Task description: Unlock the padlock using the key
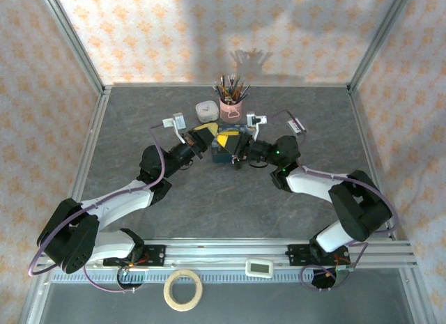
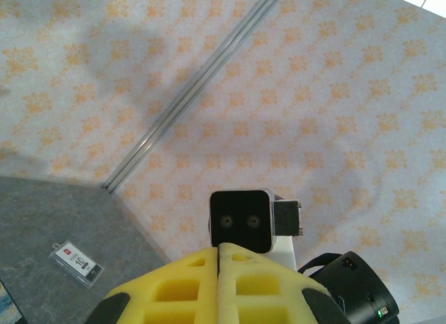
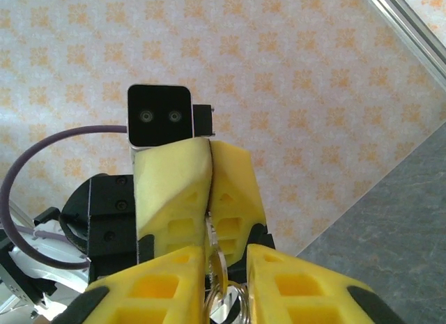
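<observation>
Right gripper (image 3: 228,260), yellow foam jaws slightly apart around a thin silvery metal loop (image 3: 233,297). Left gripper (image 2: 219,258) faces it, jaws pressed together.

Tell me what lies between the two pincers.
Right wrist view: thin silvery metal loops run from the shut left pincer into the right pincer's gap. Key or shackle, I cannot tell.

Pencil cup (image 1: 232,108), white case (image 1: 205,111) crowding far middle, bare tabletop (image 1: 334,139) either side
</observation>
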Robot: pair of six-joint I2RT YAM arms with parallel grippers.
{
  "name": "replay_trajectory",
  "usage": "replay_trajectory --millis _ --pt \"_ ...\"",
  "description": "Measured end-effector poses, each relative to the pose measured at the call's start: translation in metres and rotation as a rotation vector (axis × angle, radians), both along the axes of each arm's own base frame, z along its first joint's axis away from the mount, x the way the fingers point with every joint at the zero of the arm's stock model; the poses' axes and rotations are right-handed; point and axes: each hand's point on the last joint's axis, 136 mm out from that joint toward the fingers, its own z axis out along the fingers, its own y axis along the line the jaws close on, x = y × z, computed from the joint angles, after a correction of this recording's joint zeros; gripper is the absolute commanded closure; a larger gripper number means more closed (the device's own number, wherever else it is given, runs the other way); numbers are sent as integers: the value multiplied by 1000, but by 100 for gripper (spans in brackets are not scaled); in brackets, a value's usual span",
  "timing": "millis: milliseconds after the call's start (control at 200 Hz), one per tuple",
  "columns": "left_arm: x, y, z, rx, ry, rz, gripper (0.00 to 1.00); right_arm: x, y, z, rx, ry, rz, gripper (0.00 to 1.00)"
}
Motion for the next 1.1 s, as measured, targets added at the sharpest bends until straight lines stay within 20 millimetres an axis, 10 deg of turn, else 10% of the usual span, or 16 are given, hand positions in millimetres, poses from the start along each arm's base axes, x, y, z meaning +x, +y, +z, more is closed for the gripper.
replay_trajectory --millis 215,355,681,1101 --pt "1 2 -3 -11 11 11 99 1 2 -3 6 13 6 100" --pt "4 10 -9 -30 41 48 1 4 2 -6 -3 8 -7 100" --pt "25 74 -35 -74 180 275 1 22 -10 -45 -203 7 -169 100" --pt "5 17 -158 133 519 172 16 32 -76 -74 -532 -88 -537 100"
